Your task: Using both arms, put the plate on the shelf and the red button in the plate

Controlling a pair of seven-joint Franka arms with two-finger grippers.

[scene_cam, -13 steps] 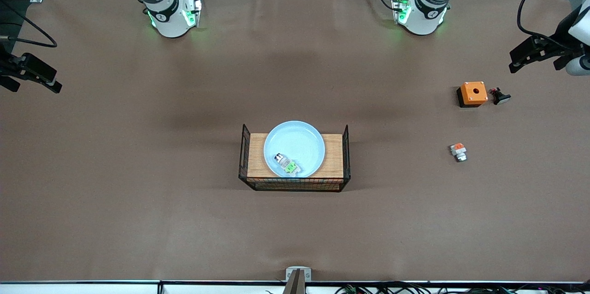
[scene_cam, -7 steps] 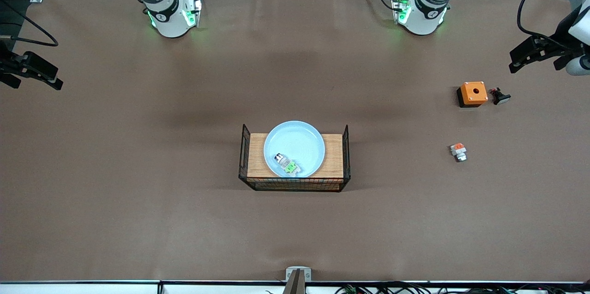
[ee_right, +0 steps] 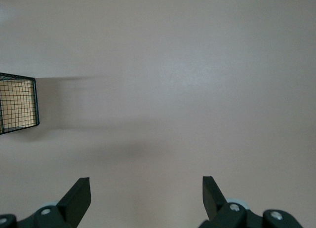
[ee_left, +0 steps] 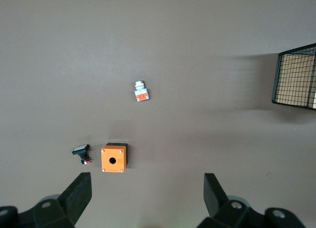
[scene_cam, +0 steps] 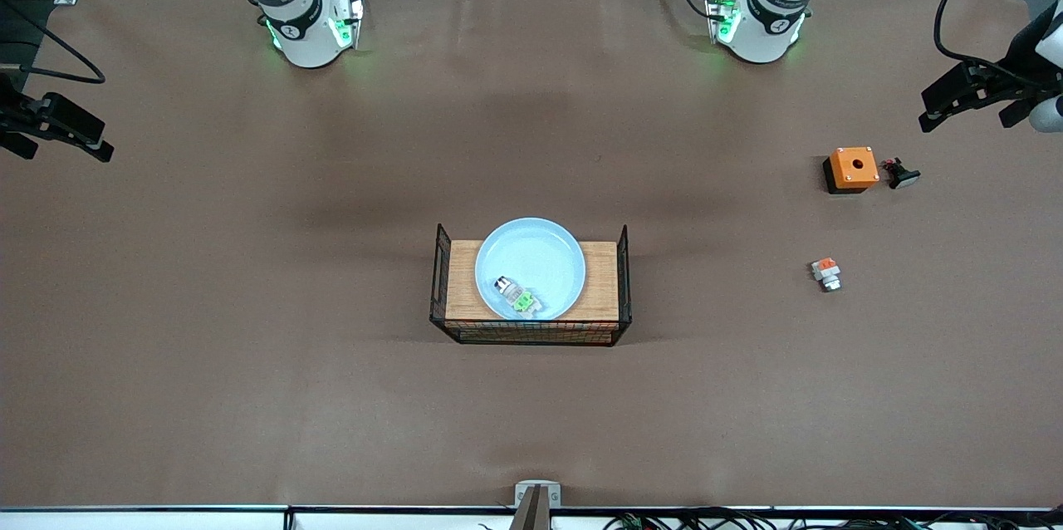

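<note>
The pale-blue plate (scene_cam: 536, 252) rests on the wooden board (scene_cam: 602, 281) inside a black wire basket (scene_cam: 531, 336) at the table's middle. The red button (scene_cam: 516, 295), a small white-grey block with its green face up, lies in the plate near the rim closest to the front camera. My left gripper (scene_cam: 934, 106) (ee_left: 146, 181) hangs open and empty over the left arm's end of the table. My right gripper (scene_cam: 93, 141) (ee_right: 145, 181) hangs open and empty over bare table at the right arm's end. Both are far from the basket.
Toward the left arm's end stand an orange box with a hole (scene_cam: 852, 168) (ee_left: 114, 158), a small black push-button part (scene_cam: 902, 174) (ee_left: 82, 152) beside it, and a short white block with an orange top (scene_cam: 825, 272) (ee_left: 141, 91) nearer the front camera. A basket corner (ee_left: 296, 75) (ee_right: 17, 102) shows in both wrist views.
Both grippers have drifted slightly at their ends of the table and stayed open. The plate, the button and the other parts have not moved.
</note>
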